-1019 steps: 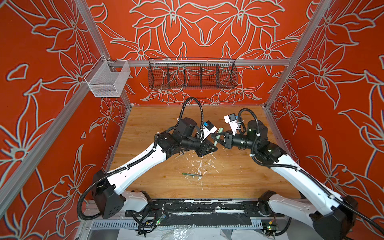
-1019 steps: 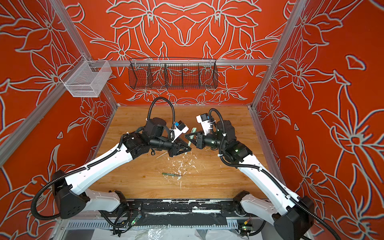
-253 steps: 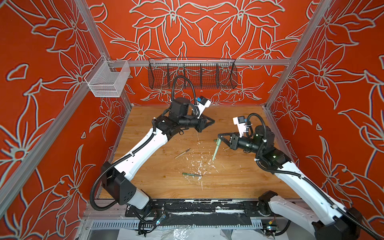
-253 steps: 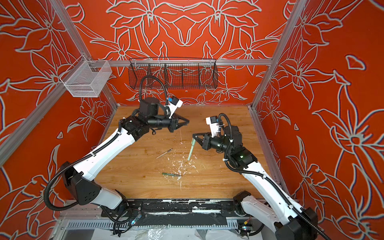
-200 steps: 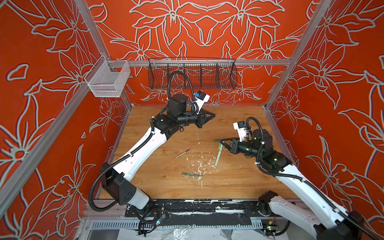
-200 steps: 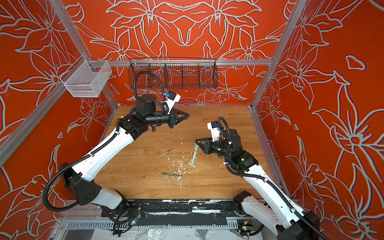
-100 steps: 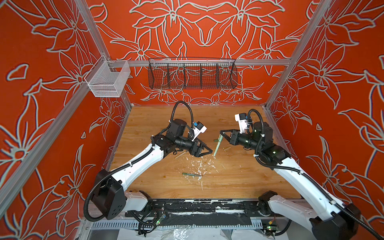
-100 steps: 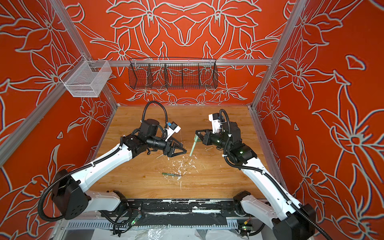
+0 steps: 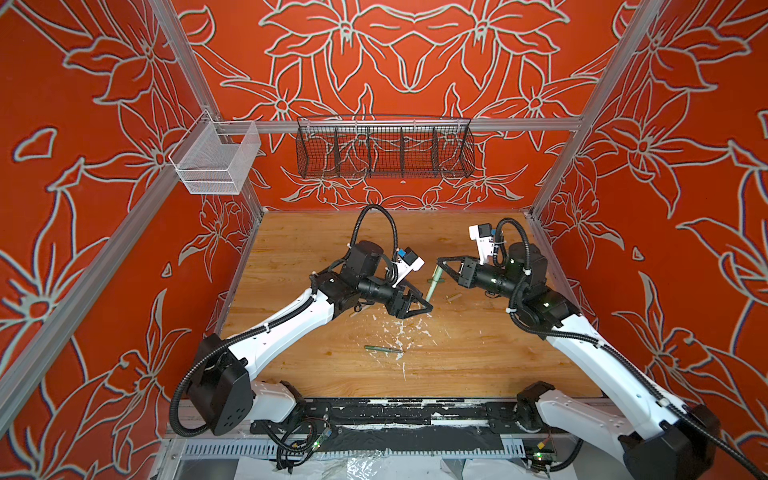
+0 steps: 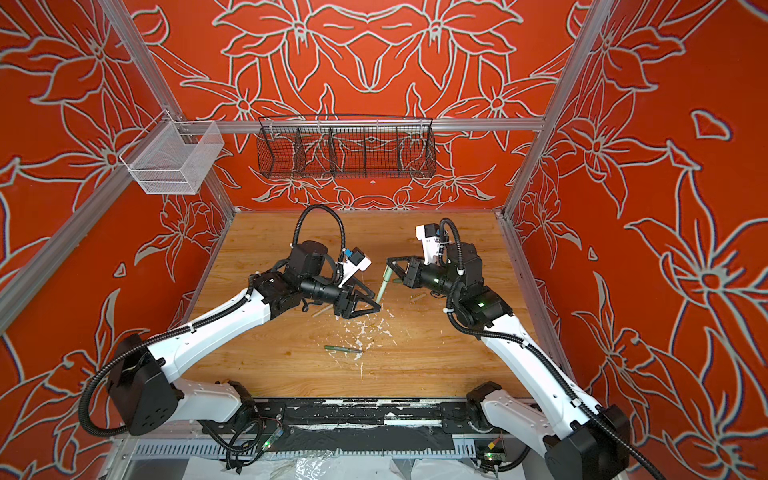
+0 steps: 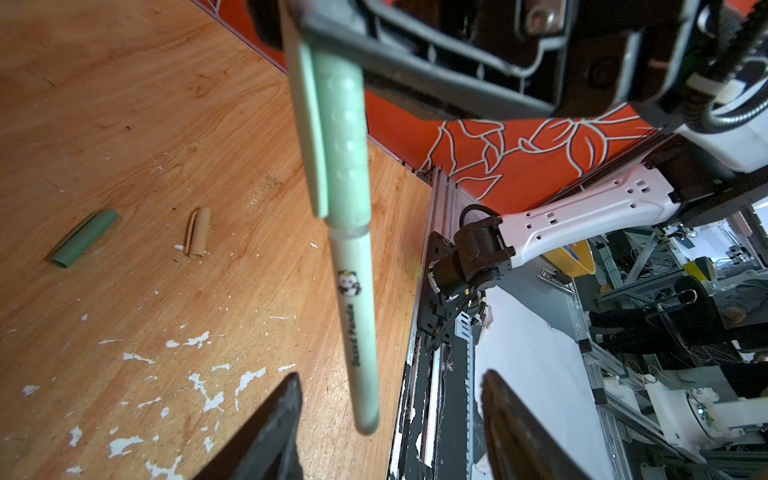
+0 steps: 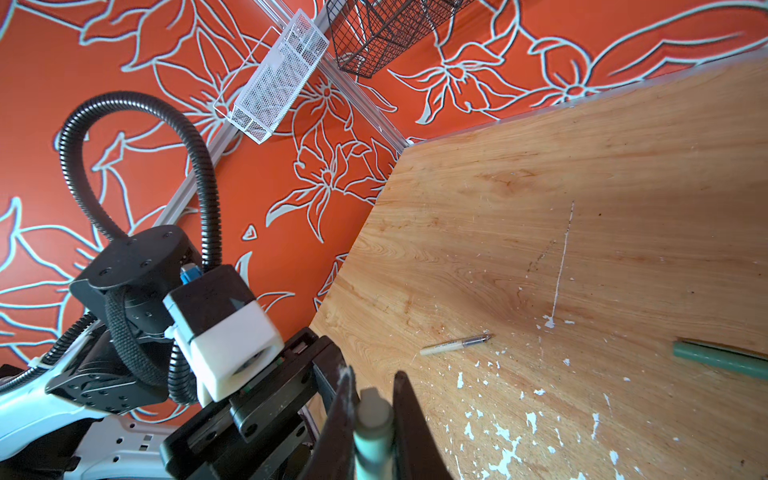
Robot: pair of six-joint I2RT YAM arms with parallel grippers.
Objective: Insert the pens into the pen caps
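The walls [image 9: 83,124] are orange-red with pale grey outlined flowers. The bench [image 9: 478,353] is light wood grain, flecked white at mid-frame. The pale green pen [image 11: 353,311] carries a black-and-white panda print and dark lettering. Other pieces: a dark green cap [image 11: 83,245], a tan cap [image 11: 198,237], a dark green pen [image 9: 382,349], a cream pen [image 12: 453,345] with greyish tip. The wire basket [image 9: 384,151] at upper centre is black, the mesh basket [image 9: 214,160] at upper left white.

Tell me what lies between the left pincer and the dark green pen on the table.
Only white paint flecks on the bare tabletop lie between the left pincer and the dark green pen, shown in both top views.
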